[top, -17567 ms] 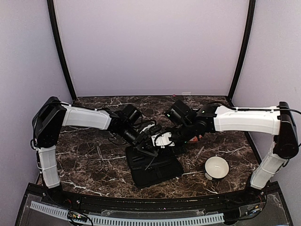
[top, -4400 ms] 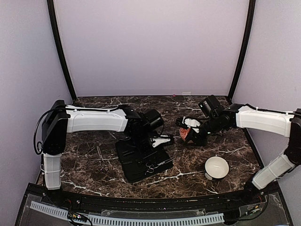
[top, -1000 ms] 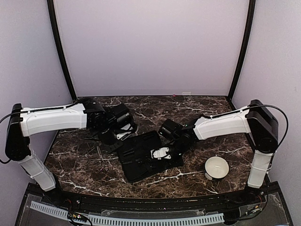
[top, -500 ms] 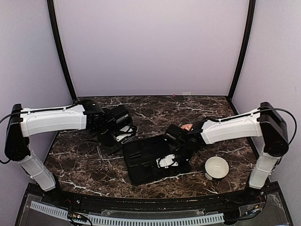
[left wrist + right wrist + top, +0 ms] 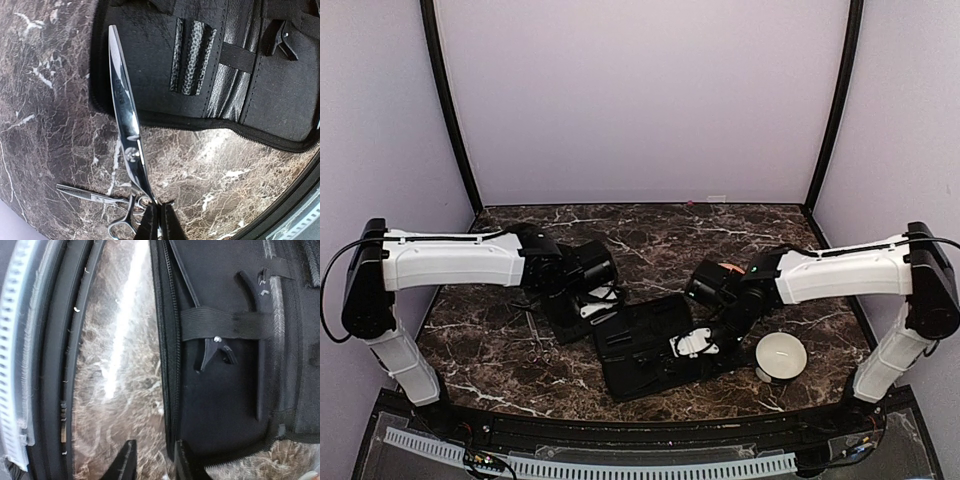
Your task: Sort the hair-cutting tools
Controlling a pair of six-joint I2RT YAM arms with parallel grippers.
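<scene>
Left gripper (image 5: 159, 214), at the bottom edge of the left wrist view, was closed on the handle end of a pair of long silver metal scissors (image 5: 125, 115). The closed blades ran up the frame, their tip lying over the left edge of the flat black zipped case (image 5: 240, 90).

A second pair of silver scissors with a toothed blade and looped handles (image 5: 92, 196) lay flat on the dark marble table (image 5: 45, 125) at lower left, just beside the fingers. Its loops were partly cut off by the frame.

In the overhead view the case (image 5: 640, 340) lay open at centre, between the two grippers.

Right gripper (image 5: 154, 452) stood with jaws parted astride the case's zipped edge, one finger outside it and the other over the lining. Marble showed between them. Whether either finger pressed on the edge could not be determined.

A small black clip (image 5: 215, 352) sat under an elastic strap (image 5: 225, 322) inside the case.

A white round bowl (image 5: 780, 355) stood at lower right, near the case. An orange bowl (image 5: 730, 268) was mostly hidden behind the right arm.
</scene>
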